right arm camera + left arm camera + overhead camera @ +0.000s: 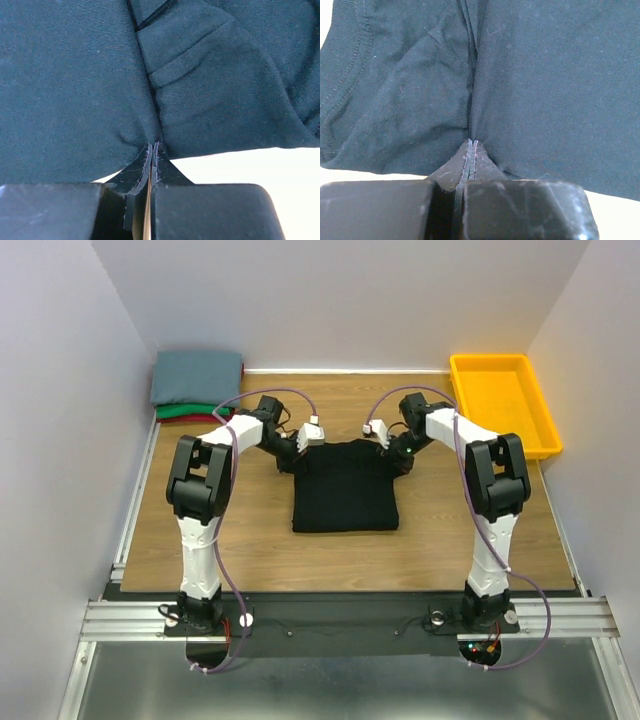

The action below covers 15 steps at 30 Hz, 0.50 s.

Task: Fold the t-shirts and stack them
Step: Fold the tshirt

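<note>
Plain black t-shirt (345,490): matte fine-knit jersey, folded to a rough rectangle, flat at the centre of the wood-grain table (440,540). Its near edge is straight, its far edge rumpled. The left gripper (472,142) is pinched fully closed on a pleat at the shirt's 11 o'clock corner, with a ribbed, stitched band beside it. The right gripper (153,145) is likewise closed on a fold at 1 o'clock. Wood shows on every side of the shirt, widest toward 9 and 3 o'clock. At the table's 10 o'clock a folded grey-blue tee (197,375) tops a green tee (195,411) and a red tee (185,419). A rigid yellow bin (500,405) sits at 2 o'clock.
</note>
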{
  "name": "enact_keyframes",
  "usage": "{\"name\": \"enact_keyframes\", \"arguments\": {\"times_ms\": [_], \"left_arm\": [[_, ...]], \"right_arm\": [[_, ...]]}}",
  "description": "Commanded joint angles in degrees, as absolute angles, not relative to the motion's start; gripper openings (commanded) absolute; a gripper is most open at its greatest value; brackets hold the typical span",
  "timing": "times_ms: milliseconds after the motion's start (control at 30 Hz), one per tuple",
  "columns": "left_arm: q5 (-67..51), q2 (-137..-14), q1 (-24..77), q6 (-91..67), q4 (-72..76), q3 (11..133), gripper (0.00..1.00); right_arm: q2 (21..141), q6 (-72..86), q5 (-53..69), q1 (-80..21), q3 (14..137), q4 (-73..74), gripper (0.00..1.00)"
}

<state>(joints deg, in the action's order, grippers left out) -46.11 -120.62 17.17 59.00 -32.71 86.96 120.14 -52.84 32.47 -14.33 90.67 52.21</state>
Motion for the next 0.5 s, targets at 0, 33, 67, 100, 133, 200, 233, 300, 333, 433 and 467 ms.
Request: {"name": "enact_keyframes", "arguments": {"times_ms": [0,33,67,100,133,200,233,300,333,433,467], "left_arm": [[-44.91,-116.21,17.49,58.44,-33.4,82.11,0.0],[-44.91,-115.15,18.01,58.45,-33.31,80.7,0.0],[-45.0,-114.18,18.8,58.97,-33.31,77.55,0.0],[-45.17,-113.04,19.42,59.15,-33.22,75.78,0.0],[-45.44,-110.42,20.03,59.67,-33.48,74.02,0.0],[-45.79,-107.68,21.44,59.94,-33.57,68.33,0.0],[-46.57,-104.71,21.71,59.94,-33.57,66.55,0.0],[-48.07,-100.49,21.8,59.94,-33.58,61.99,0.0],[-48.08,-99.24,21.88,59.85,-33.75,60.83,0.0],[-48.17,-95.46,21.8,61.17,-35.33,58.36,0.0],[-48.08,-94.75,21.8,61.26,-35.59,58.01,0.14]], "right_arm": [[118.22,-49.49,34.54,-15.11,86.41,50.89,0.01],[116.04,-49.22,34.54,-15.55,84.4,50.54,0.01],[114.8,-48.61,34.63,-16.69,80.63,50.1,0.01],[113.39,-48.34,34.89,-17.13,78.42,49.84,0.01],[110.51,-48.08,35.24,-17.75,76.66,49.75,0.01],[107.07,-46.94,35.68,-18.98,71.66,49.66,0.0],[105.4,-46.5,36.03,-19.33,70.41,49.75,0.0],[100.58,-45.19,36.21,-19.34,67.43,49.83,0.01],[98.98,-44.57,35.86,-19.34,66.63,50.1,0.01],[94.75,-43.33,35.33,-19.25,65.3,51.59,0.01],[93.96,-42.46,34.98,-19.34,65.48,51.94,0.14]]}}
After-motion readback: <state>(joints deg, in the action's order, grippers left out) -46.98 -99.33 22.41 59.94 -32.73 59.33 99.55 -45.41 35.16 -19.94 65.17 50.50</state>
